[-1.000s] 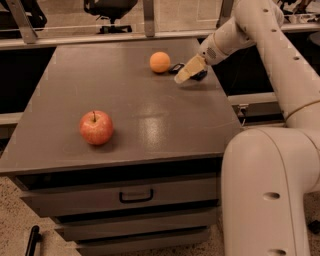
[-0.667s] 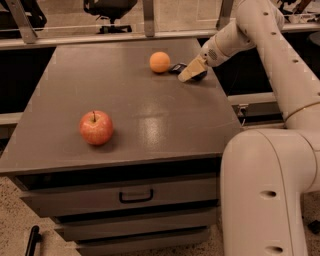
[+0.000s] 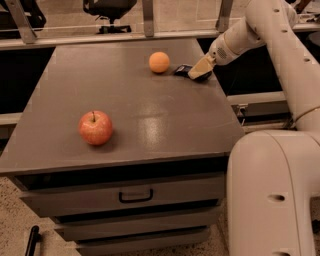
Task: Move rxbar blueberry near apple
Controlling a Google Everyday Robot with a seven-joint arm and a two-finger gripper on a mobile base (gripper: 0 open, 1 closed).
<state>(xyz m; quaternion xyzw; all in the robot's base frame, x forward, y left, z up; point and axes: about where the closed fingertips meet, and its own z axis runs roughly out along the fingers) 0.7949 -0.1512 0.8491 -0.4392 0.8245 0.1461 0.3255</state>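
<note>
Landmark for all positions: the orange (image 3: pixel 159 62), standing on the far part of the gray drawer cabinet (image 3: pixel 150 115).

1. My gripper (image 3: pixel 201 71) is right of the orange, low over the cabinet top near its far right edge. My arm (image 3: pixel 280 45) reaches it from the upper right.
2. Jaw state: I cannot tell whether they are spread, closed or pinching. The tan tip hides it.
3. The rxbar blueberry (image 3: pixel 182 70) is just right of the orange, under my gripper. Its dark wrapper shows clear of the orange. Its right end shows past my gripper tip. I cannot tell whether it lies flat on the top or is raised at that end.
4. The apple (image 3: pixel 95 128) is well apart from the orange, toward the near left of the cabinet top. It is upright, stem up, touching nothing else.
5. The rxbar blueberry and the apple are well apart, with the orange nearer the bar.
6. Below and nearer than the orange, the cabinet front shows a drawer handle (image 3: pixel 135 195).
7. Behind the orange, beyond a rail, an office chair (image 3: pixel 107 10) stands.
</note>
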